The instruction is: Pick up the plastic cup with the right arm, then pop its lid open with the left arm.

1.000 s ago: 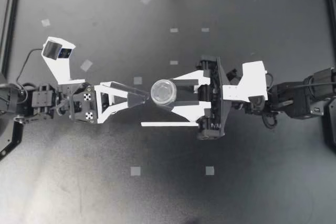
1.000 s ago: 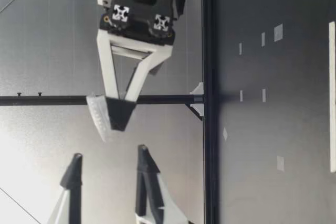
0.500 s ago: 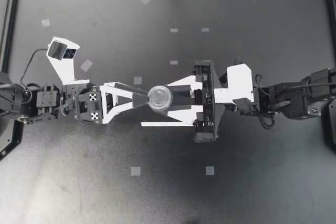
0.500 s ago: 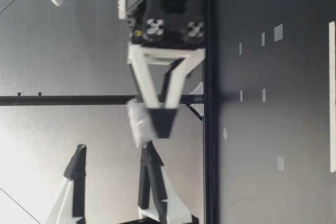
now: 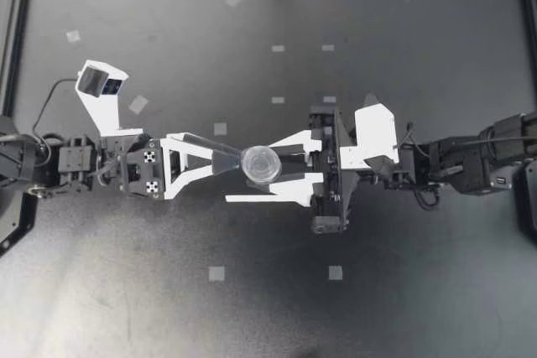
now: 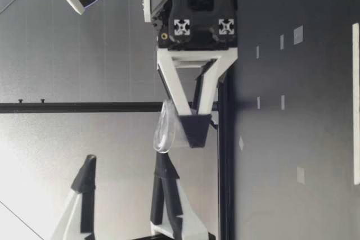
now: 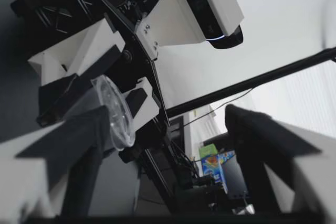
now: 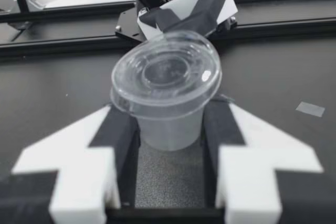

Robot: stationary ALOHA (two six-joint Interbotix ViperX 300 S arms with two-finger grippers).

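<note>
Cup (image 5: 261, 163), small and of clear plastic with a round clear lid wider than its body, is held upright in the air over the middle of the dark bench (image 5: 377, 291). My right claw (image 5: 271, 165) is clenched on its sides, grasping it. My left claw (image 5: 236, 159), turned on edge, is released, one finger (image 7: 73, 140) just beside the lid, the other well apart.

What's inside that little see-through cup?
The clear cup looks empty: nothing shows through its top. The fingers of my right gripper cover its lower sides, so anything low against the walls is hidden.
</note>
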